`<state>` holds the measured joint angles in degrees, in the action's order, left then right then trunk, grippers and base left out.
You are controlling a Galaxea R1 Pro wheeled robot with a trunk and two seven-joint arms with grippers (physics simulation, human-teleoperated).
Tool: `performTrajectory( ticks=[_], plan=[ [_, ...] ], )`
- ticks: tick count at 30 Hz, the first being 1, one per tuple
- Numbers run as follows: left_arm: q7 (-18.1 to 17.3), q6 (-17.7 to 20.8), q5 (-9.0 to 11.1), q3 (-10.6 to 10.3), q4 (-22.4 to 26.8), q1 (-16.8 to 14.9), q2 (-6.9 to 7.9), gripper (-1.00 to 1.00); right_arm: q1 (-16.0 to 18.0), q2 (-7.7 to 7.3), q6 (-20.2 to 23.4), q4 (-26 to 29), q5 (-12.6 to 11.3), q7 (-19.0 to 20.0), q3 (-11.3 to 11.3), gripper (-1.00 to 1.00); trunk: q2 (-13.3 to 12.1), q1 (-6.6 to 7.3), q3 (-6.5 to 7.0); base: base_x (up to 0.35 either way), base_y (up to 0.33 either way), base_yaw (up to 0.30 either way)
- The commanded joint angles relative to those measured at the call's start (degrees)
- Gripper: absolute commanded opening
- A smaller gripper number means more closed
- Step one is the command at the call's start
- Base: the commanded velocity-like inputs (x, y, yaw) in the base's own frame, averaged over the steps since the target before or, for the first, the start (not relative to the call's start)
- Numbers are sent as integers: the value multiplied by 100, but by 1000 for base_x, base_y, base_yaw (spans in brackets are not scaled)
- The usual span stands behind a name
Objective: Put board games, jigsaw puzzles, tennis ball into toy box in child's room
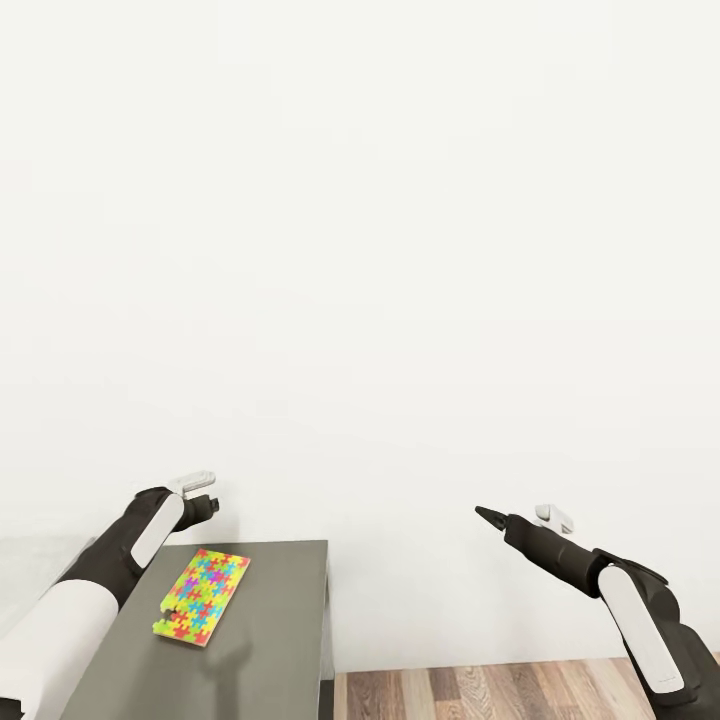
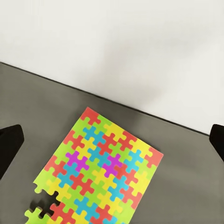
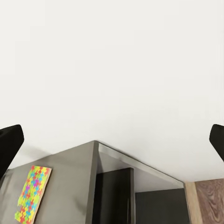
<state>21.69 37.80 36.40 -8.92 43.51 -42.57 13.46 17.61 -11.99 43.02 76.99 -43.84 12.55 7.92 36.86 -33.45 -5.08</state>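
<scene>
Jigsaw puzzle point(image 2: 99, 167) lies flat on dark desk point(image 1: 270, 620) below the left tool point(image 2: 112, 140); fingers apart.

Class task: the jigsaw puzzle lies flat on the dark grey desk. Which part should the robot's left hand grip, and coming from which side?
Grip the jigsaw puzzle at its near short edge, probably coming from the robot's side of the dark grey desk. It lies thin and flat, so no face offers purchase; sliding it past the desk edge would likely expose that rim to the left hand.
</scene>
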Motion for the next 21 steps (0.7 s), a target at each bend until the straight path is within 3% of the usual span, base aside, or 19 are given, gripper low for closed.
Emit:
performTrajectory(
  ticks=[1,15,21],
  plan=[
    [54,8,60,-31,8,-5,8,100,5,2,31,4,15,28,9,100,10,-2,-11,0,1,0],
    [54,11,63,-30,8,-5,8,100,5,3,23,-5,15,28,8,100,10,-2,-11,2,3,0],
    [54,8,61,-26,8,-5,4,100,5,4,22,-8,15,28,8,100,10,-2,-11,121,138,0]
  ],
)
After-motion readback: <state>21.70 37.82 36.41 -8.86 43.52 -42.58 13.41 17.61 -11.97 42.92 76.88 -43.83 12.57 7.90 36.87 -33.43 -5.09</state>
